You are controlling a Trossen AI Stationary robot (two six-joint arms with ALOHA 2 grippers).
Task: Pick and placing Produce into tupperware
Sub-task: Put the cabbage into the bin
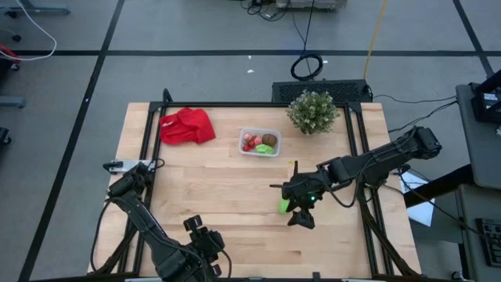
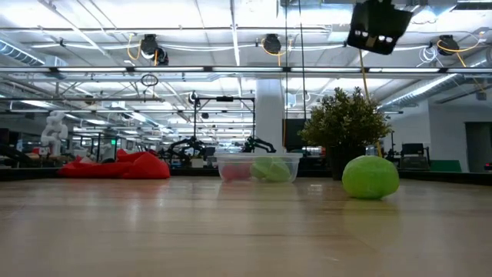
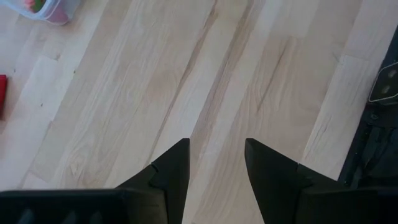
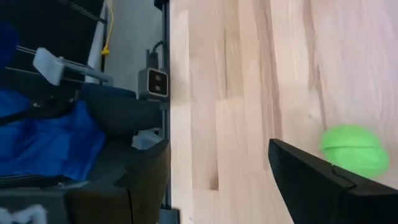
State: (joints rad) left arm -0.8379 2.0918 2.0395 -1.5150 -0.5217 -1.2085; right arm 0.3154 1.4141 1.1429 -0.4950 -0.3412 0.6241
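Note:
The clear tupperware (image 1: 259, 142) stands on the far middle of the table and holds red pieces, a brown oval and a green piece. A round green piece (image 1: 282, 206) rests alone on the wood to the right of centre; the low view shows this green piece (image 2: 370, 177) with nothing touching it. My right gripper (image 1: 297, 213) hovers open just beside and above it; in the right wrist view the green piece (image 4: 354, 151) lies past one finger (image 4: 311, 180), outside the gap. My left gripper (image 3: 217, 162) waits open over bare wood near the front edge.
A crumpled red cloth (image 1: 188, 125) lies at the far left and a bushy potted plant (image 1: 313, 111) stands at the far right, next to the tupperware. Bare wood stretches between the two arms. Dark rails (image 1: 368, 188) run along the table's sides.

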